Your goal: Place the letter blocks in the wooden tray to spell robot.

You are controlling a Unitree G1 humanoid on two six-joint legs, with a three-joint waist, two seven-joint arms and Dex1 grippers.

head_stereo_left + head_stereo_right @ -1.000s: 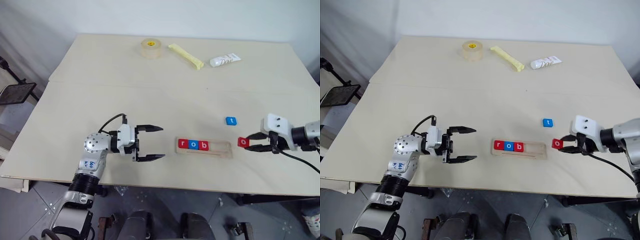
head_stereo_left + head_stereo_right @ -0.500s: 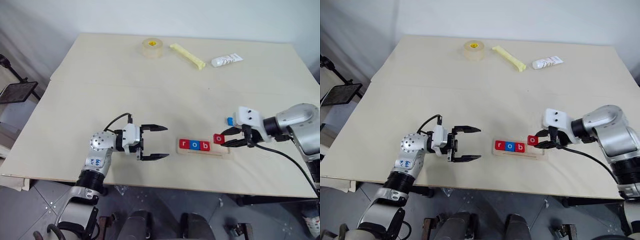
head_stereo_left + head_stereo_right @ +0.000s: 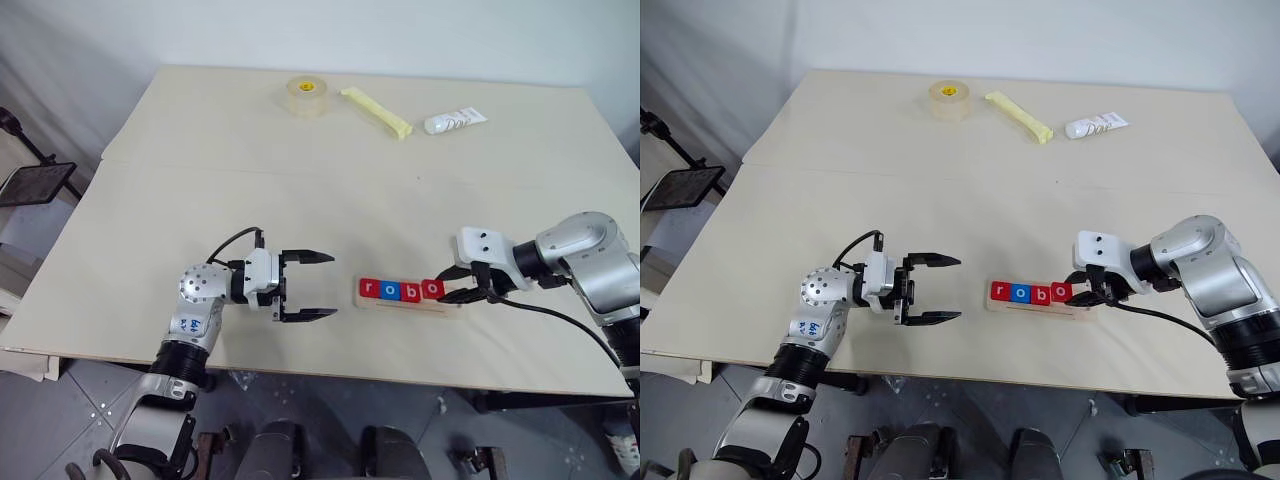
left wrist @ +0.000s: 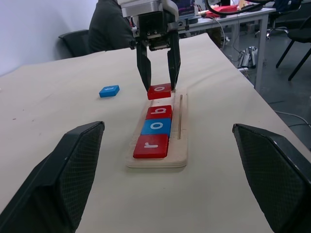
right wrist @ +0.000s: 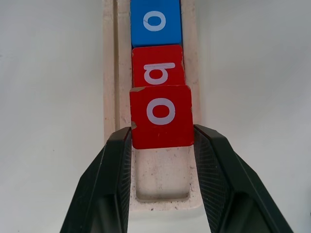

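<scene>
Pale wood, the wooden tray (image 3: 410, 297) lies near the table's (image 3: 300, 180) front edge with red r (image 4: 151, 145), blue o (image 4: 156, 126) and red b (image 4: 159, 111) in a row. The right gripper (image 5: 163, 145) pinches the red o tile (image 5: 161, 115) just past the b, seemingly slightly above the tray. The blue t (image 4: 109, 91) lies on the table beside the tray. The left gripper (image 3: 312, 285), fingers spread, hovers near the tray's r end.

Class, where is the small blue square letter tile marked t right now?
Left wrist view: the blue t tile lies flat on the pale table, apart from the wooden tray.
</scene>
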